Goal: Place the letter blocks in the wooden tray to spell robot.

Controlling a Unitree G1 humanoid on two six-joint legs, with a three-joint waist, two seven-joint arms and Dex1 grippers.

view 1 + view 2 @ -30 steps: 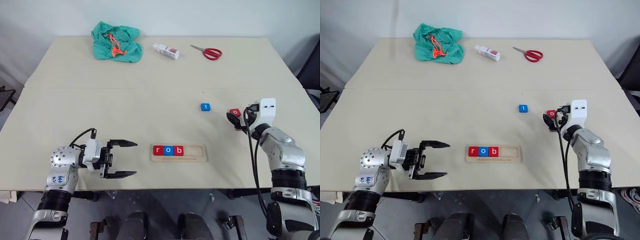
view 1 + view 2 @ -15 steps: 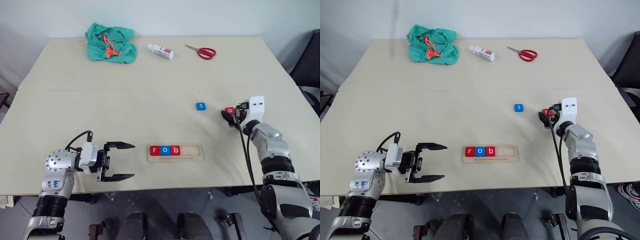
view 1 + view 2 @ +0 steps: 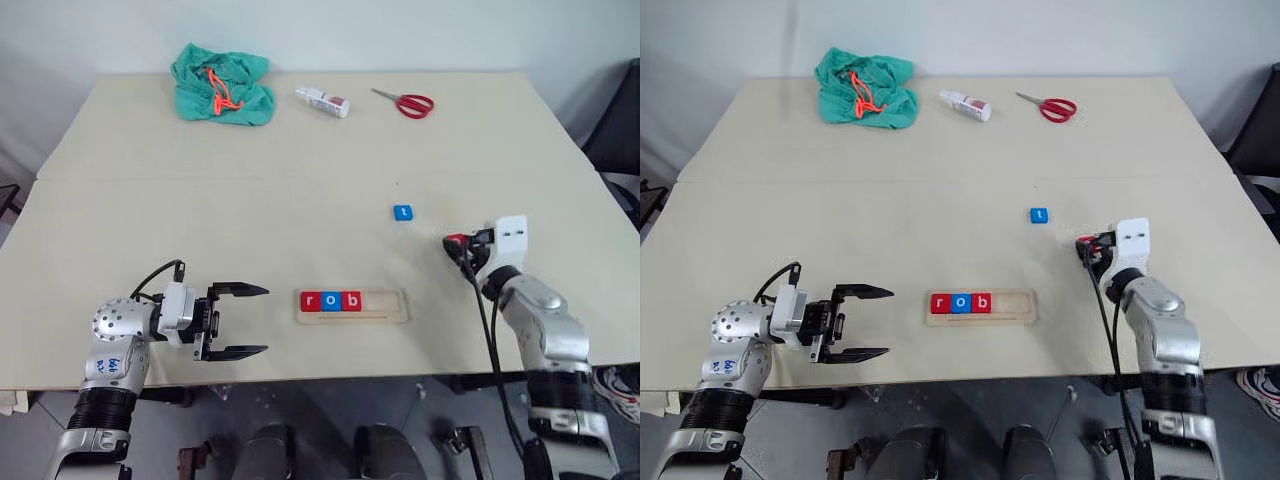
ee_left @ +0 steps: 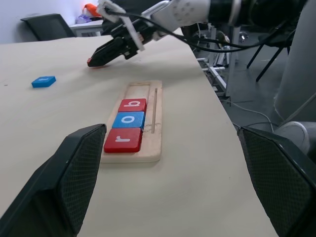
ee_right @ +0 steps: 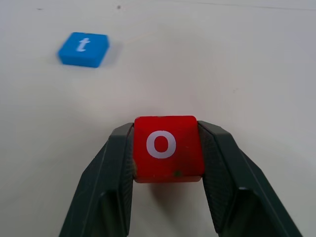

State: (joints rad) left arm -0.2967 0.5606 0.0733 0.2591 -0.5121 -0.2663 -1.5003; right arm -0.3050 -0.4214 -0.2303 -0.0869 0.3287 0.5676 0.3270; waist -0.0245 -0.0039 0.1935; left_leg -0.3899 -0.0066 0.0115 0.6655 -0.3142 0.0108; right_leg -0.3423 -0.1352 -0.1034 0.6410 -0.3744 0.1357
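The wooden tray (image 3: 387,301) lies near the table's front edge with a red r block (image 3: 311,300), a blue o block (image 3: 331,300) and a red b block (image 3: 351,300) in its left half. Its right half is bare. A blue t block (image 3: 402,212) lies flat on the table beyond the tray. To the right of it, my right gripper (image 3: 455,242) is shut on a red o block (image 5: 165,148), low over the table. My left gripper (image 3: 265,320) stands open and empty, left of the tray, pointing at it.
At the table's far side lie a green cloth (image 3: 222,82) with an orange cord, a small white bottle (image 3: 322,100) and red-handled scissors (image 3: 408,101). A seam (image 3: 200,179) crosses the table's middle. Bare tabletop lies between tray and t block.
My right gripper has shut on the red o block and drawn it nearer and a little left. The left arm has kept still; the camera shifted slightly.
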